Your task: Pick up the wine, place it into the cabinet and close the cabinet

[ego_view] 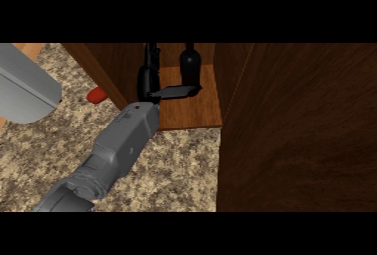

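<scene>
Our left hand (156, 82) open inside the cabinet (199, 107), thumb beside the wine bottle (191, 62), forearm stretched across the desk (169, 169).

The surface (177, 164) is speckled beige and brown. Beside it the cabinet (294, 124) is dark wood-grained brown; inside stands a black wine bottle (190, 62).

Wine (190, 62): dark bottle, near black, upright, seen from steeply above; stands on the cabinet shelf toward 12 o'clock in the view, its top to the upper edge, its lower part hidden. Cabinet (199, 112): brown wood, open; pale wood shelf at centre-top, darker wall at 11 o'clock, and a large dark door (294, 129) standing open, filling the 3 o'clock side from top to bottom.
</scene>
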`<state>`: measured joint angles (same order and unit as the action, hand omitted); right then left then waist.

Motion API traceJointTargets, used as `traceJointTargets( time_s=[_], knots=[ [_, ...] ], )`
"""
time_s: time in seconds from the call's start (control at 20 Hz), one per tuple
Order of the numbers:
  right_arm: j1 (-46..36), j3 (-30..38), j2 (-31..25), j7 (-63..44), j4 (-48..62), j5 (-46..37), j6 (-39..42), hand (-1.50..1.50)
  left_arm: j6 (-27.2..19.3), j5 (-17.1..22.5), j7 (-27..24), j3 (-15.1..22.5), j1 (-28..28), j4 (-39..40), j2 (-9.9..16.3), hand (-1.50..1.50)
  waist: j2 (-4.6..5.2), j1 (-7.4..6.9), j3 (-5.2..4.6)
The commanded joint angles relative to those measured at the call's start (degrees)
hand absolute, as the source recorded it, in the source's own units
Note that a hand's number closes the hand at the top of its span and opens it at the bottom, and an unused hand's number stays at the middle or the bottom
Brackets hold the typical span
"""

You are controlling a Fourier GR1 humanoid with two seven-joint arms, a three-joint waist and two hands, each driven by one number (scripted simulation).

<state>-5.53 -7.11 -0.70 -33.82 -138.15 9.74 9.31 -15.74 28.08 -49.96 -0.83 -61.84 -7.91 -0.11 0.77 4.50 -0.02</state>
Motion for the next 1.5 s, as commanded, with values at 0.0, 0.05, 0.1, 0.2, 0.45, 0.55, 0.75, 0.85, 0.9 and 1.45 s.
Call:
traceJointTargets(
  time_s=[0.0, 0.05, 0.1, 0.2, 0.45, 0.55, 0.75, 0.85, 0.9, 1.45],
  knots=[
    [-0.78, 2.43, -1.23, -2.47, -2.64, 2.24, -0.53, -1.50, 1.96, 3.15, 0.01, 0.58, 4.04, -0.85, 0.11, -1.50, -0.48, -1.58, -0.02],
    [0.25, -0.77, 0.12, -0.35, -1.78, -0.24, -0.24, -1.50, 1.89, 4.11, -0.99, 1.51, 4.22, -0.19, 0.11, -1.50, -0.19, -0.43, -0.04],
    [0.10, 2.65, -1.77, -2.63, -3.82, 3.38, 0.17, -1.50, 1.61, 4.96, -0.30, 2.87, 5.24, -1.44, 0.11, -1.50, -0.59, -0.79, -0.01],
    [-4.36, 0.77, -0.52, -3.29, -1.05, -0.64, -2.05, -1.50, 1.32, 6.95, -0.86, 5.54, 7.13, -3.36, 0.11, -1.50, -0.63, -0.77, -0.06],
    [-0.41, -3.65, 0.64, -0.74, -2.47, -4.64, -3.14, -1.50, -1.03, 11.94, 2.06, 13.84, 11.68, -12.50, 0.11, -1.50, -0.96, -1.75, -0.03],
    [-0.49, 0.81, -0.97, -3.61, -4.34, 0.01, -2.20, -1.50, -5.52, 15.24, 4.06, 19.15, 14.79, -18.13, 0.11, -1.50, -1.10, -1.79, 0.00],
    [-0.30, 7.00, -3.27, -2.23, -2.49, 5.15, -0.47, -1.50, -13.91, 17.45, 6.15, 28.14, 20.71, -30.69, 0.11, -1.50, -1.10, -3.40, 0.07],
    [1.89, 6.65, -3.44, -1.02, -3.68, 3.32, 0.03, -1.50, -16.08, 16.50, 7.73, 31.20, 24.55, -35.94, 0.11, -1.50, -1.07, -4.06, 0.07],
    [4.12, 1.55, -1.35, -1.90, -7.51, -0.55, -1.34, -1.50, -16.62, 17.23, 3.05, 34.39, 30.12, -38.51, 0.11, -1.50, -1.22, -3.81, 0.04],
    [2.34, 2.91, -2.90, -4.38, -8.05, 0.42, -2.41, -1.50, -31.20, 8.91, 8.08, 44.49, 43.73, -65.05, 0.13, -1.50, -0.96, -4.42, 0.03]
  ],
)
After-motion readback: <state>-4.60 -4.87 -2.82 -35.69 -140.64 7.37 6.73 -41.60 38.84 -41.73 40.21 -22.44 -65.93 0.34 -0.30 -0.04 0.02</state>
